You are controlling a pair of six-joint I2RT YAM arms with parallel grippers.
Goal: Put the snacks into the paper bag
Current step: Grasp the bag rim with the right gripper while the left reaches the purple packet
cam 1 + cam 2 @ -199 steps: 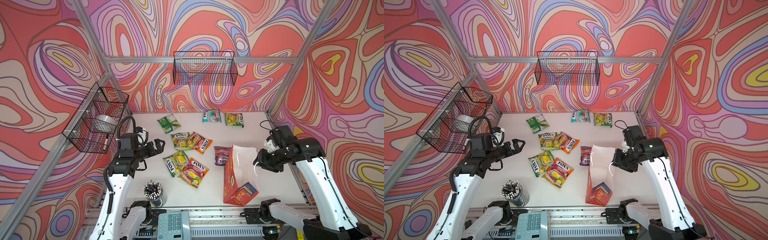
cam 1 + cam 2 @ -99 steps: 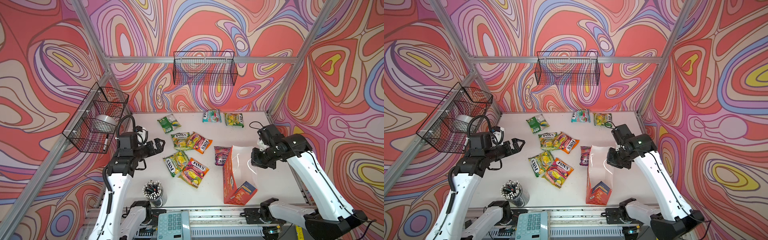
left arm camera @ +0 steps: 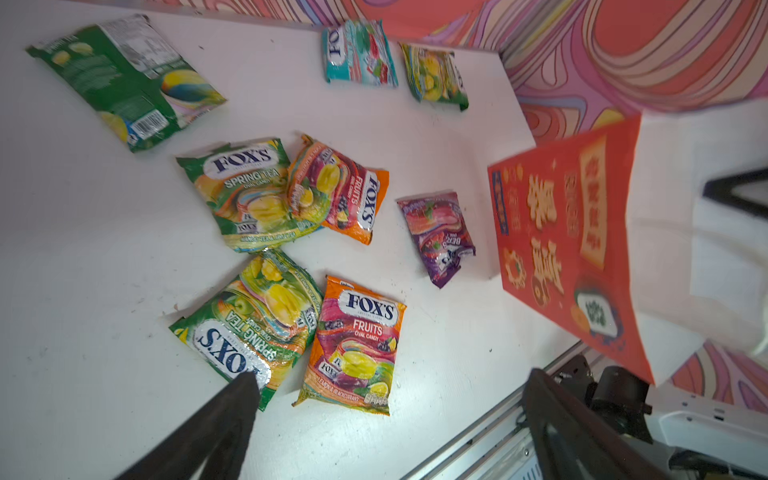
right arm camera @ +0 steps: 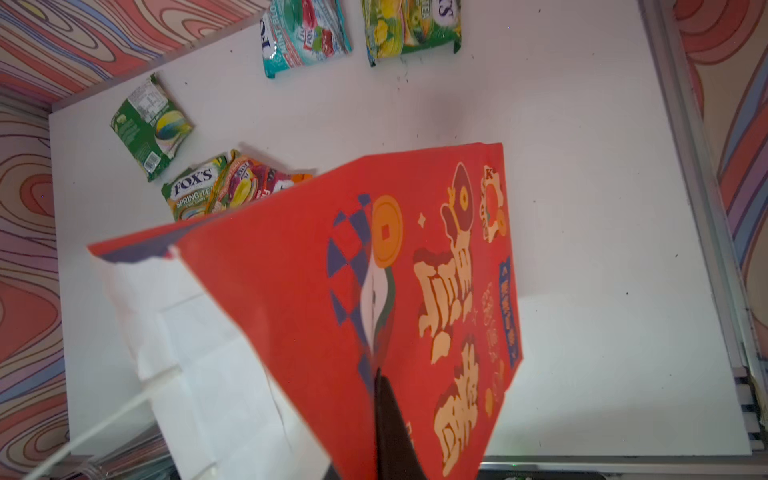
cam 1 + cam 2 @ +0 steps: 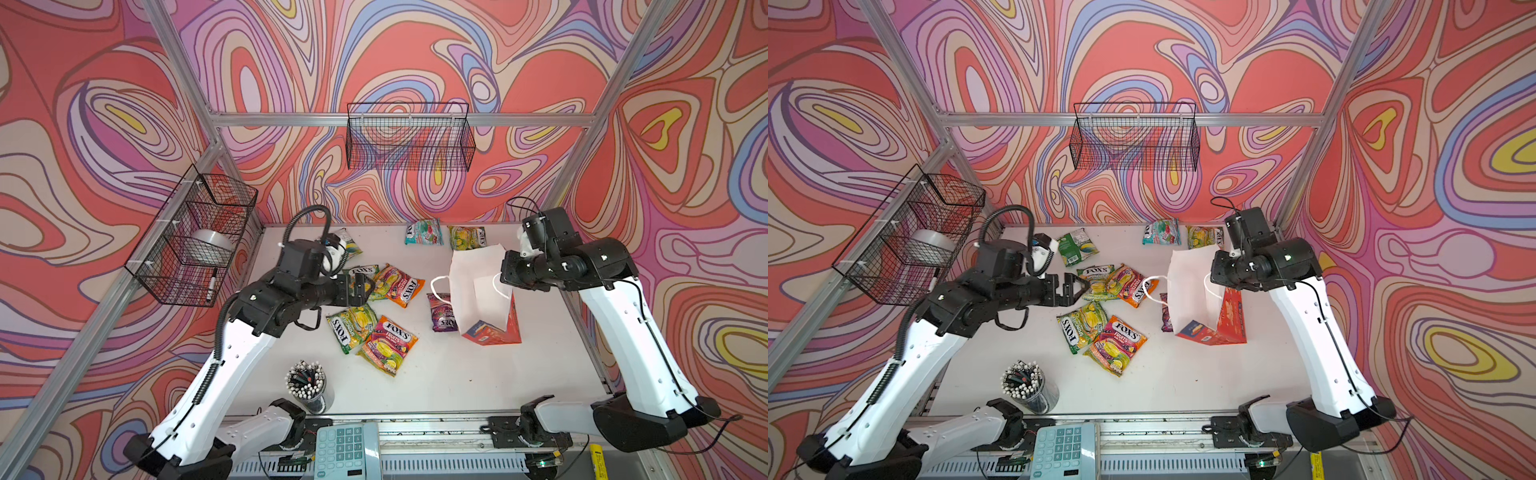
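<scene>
Snacks point(image 3: 357, 340), small flat glossy FOX'S candy pouches in green, orange, purple and teal, lie scattered on the white counter point(image 5: 457, 374). All are outside the tall red-orange paper bag point(image 5: 478, 286), which stands on the right part of the counter with its mouth open. Both top views look down into the bag's white inside; the wrist views best show its red outer faces with gold characters. The right end effector point(image 5: 504, 272) is clamped on the bag's upper rim: the right wrist view shows one dark finger point(image 4: 390, 428) against the red wall, its partner hidden behind the paper. The left end effector point(image 5: 1077, 286) hangs above the middle pouches, jaws spread wide, holding nothing. The purple pouch point(image 3: 436, 237) lies just beside the bag, plain in the left wrist view, while in a top view the bag covers most of it
</scene>
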